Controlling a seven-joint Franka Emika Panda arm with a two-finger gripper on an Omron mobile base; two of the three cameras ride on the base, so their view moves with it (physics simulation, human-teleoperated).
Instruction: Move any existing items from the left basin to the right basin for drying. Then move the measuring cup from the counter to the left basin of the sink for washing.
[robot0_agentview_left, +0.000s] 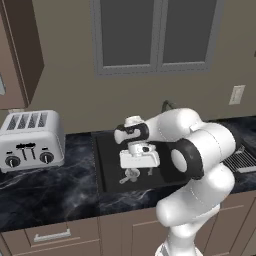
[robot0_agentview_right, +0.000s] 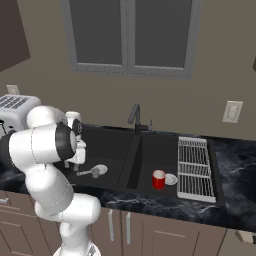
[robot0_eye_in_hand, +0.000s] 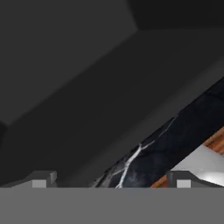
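Note:
The grey measuring cup (robot0_agentview_left: 131, 176) (robot0_agentview_right: 95, 171) lies on its side on the floor of the wide left basin (robot0_agentview_left: 107, 165) (robot0_agentview_right: 110, 142). My gripper (robot0_agentview_left: 140, 171) (robot0_eye_in_hand: 111, 181) hangs just above and beside it, open, with nothing between the fingertips (robot0_eye_in_hand: 41, 181). The hand view looks across the black basin floor and wall to the marble counter (robot0_eye_in_hand: 175, 140). The red mug (robot0_agentview_right: 158, 179) stands upright in the narrower right basin (robot0_agentview_right: 155, 152), next to its silver drain (robot0_agentview_right: 171, 179).
A dark curved faucet (robot0_agentview_right: 134, 117) (robot0_agentview_left: 167, 105) rises behind the divider. A wire rack (robot0_agentview_right: 194, 167) (robot0_agentview_left: 242, 160) lies over the right side of the sink. A silver toaster (robot0_agentview_left: 31, 140) (robot0_agentview_right: 17, 105) stands on the counter (robot0_agentview_left: 50, 195) to the left.

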